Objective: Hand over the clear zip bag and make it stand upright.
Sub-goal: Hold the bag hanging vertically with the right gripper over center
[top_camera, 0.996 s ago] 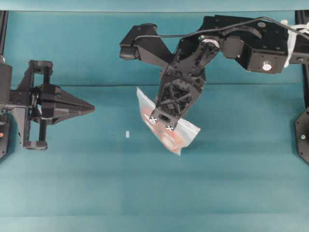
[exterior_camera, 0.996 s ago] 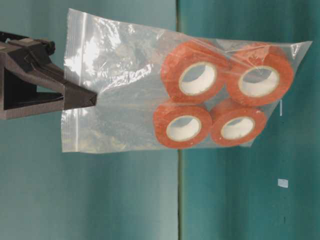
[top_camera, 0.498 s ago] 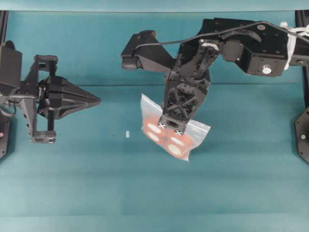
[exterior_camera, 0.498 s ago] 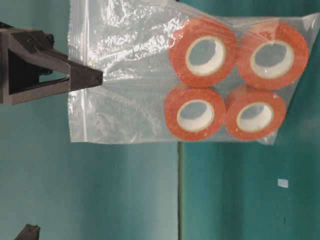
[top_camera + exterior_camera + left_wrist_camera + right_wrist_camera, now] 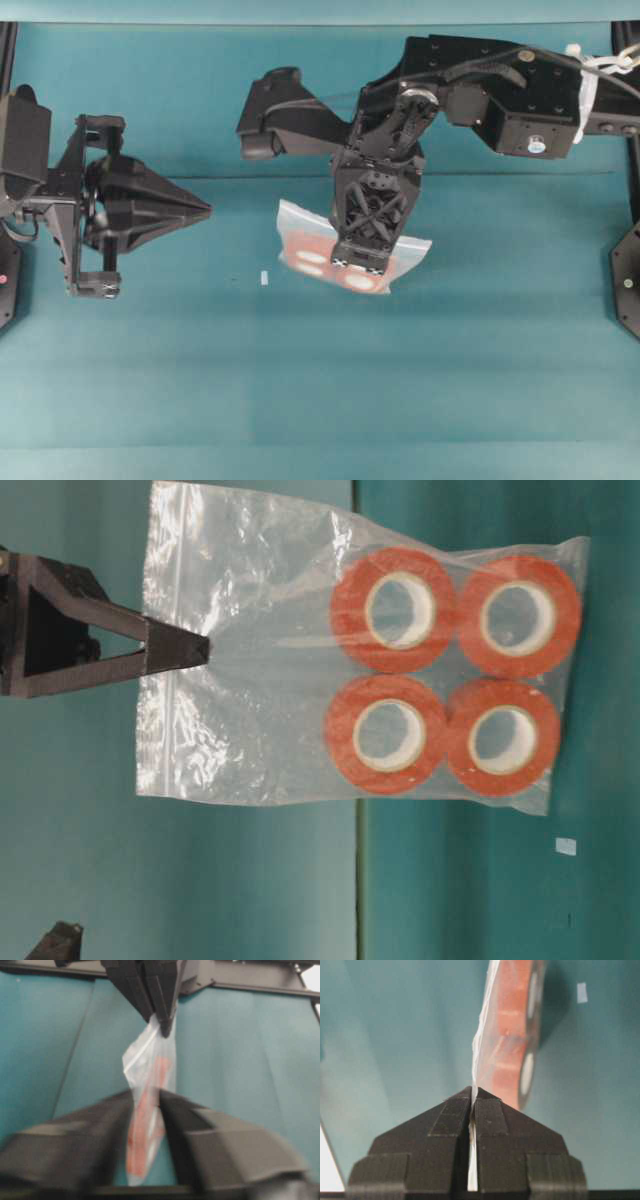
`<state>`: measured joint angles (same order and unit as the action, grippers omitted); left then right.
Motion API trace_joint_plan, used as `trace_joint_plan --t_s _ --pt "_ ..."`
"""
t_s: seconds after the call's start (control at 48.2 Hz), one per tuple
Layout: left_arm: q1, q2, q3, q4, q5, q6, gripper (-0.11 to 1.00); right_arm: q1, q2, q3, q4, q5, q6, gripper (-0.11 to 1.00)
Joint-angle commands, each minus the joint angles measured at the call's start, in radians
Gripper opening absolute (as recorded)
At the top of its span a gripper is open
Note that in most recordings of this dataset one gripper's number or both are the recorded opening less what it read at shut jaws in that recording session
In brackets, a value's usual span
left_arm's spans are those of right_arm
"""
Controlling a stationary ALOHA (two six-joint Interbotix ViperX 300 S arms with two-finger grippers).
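The clear zip bag (image 5: pixel 303 258) hangs in the air over the middle of the table, with orange-red tape rolls (image 5: pixel 395 610) with white cores at its bottom. My right gripper (image 5: pixel 362 268) is shut on the bag's top part beside the zip strip, seen clearly in the right wrist view (image 5: pixel 472 1091) and the table-level view (image 5: pixel 200 648). My left gripper (image 5: pixel 208 210) is open and empty, level with the bag and a hand's width to its left. In the left wrist view the bag (image 5: pixel 150 1075) shows edge-on beyond my parted left fingertips (image 5: pixel 146 1092).
A small white scrap (image 5: pixel 264 279) lies on the teal table below and left of the bag. The right arm's body (image 5: pixel 480 90) spans the back right. The left arm's base (image 5: pixel 20 190) is at the left edge.
My right gripper has turned the bag. My left gripper has moved to the right, closer to the bag.
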<state>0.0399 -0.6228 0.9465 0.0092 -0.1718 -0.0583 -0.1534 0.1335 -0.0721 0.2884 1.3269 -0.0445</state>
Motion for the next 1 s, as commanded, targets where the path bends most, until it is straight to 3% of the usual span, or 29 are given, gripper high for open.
trace_joint_plan --t_s 0.0,0.104,0.166,0.415,0.975 --pt "0.002 -0.008 -0.012 0.002 -0.005 0.006 0.54 0.005 -0.009 -0.023 -0.014 0.0 -0.054 0.01" --pt "0.006 -0.008 -0.008 0.002 0.012 0.023 0.85 0.005 -0.005 -0.02 -0.034 0.0 -0.1 0.01" --pt "0.005 -0.011 -0.003 0.002 0.034 0.044 0.93 0.005 -0.002 -0.017 -0.043 0.0 -0.121 0.01" --pt "0.005 -0.051 0.009 0.002 0.1 0.115 0.87 0.009 0.0 -0.017 -0.051 -0.006 -0.207 0.01" --pt "0.008 -0.077 0.02 0.002 0.117 0.109 0.87 0.021 -0.002 -0.052 -0.086 -0.014 -0.275 0.01"
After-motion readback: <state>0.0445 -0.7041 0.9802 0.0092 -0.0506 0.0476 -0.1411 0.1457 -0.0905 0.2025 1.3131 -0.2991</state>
